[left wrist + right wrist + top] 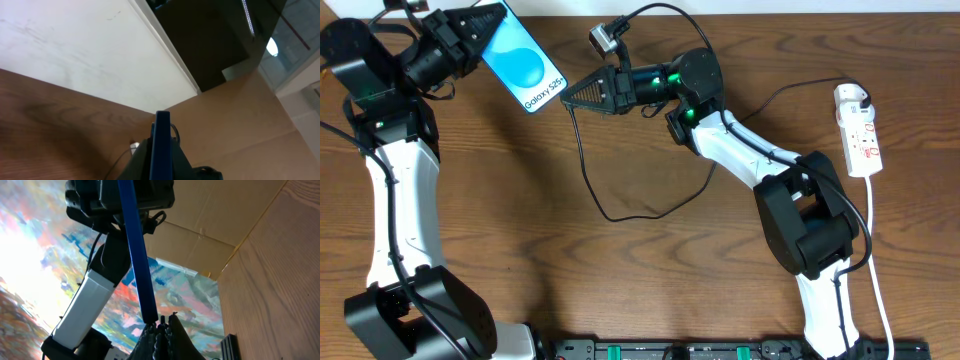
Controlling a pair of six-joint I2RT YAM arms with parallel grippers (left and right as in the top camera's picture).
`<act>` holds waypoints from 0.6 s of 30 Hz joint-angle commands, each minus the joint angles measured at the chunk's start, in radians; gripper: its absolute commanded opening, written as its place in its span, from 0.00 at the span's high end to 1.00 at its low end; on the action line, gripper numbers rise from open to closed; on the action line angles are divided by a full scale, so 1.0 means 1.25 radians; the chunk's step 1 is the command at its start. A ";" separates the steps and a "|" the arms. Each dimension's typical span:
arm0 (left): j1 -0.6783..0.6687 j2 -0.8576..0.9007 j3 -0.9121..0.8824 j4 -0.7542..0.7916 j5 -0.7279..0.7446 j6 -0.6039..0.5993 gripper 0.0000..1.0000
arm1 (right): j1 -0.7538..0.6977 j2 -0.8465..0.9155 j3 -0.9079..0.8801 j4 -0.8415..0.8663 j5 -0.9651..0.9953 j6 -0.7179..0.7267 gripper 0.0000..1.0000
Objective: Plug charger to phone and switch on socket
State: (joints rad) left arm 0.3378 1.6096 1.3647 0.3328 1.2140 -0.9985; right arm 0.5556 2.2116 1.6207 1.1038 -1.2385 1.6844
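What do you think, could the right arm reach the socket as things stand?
Probably yes: the socket lies on bare table beside that arm, with nothing in the way. However, the right claw is shut on the charger by the phone, so it looks busy for now.

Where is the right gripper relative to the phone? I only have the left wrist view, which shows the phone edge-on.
Observer: Overhead, the right gripper is shut, its tips right at the phone's lower short edge, near one corner.
Operator: Is the charger in it?
Observer: The charger cable runs from its tips and loops across the table; the plug tip is too small to make out.
Operator: And the socket?
Observer: The socket lies near the table's right edge, with a white adapter at its far end.
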 commanded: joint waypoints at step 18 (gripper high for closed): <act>0.055 -0.007 -0.001 0.007 0.038 -0.075 0.92 | -0.031 -0.011 0.015 -0.476 -0.069 -0.362 0.99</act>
State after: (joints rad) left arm 0.3763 1.6096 1.3647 0.3325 1.2476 -1.0378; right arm 0.5274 2.2108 1.6272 0.6102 -1.3529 1.4376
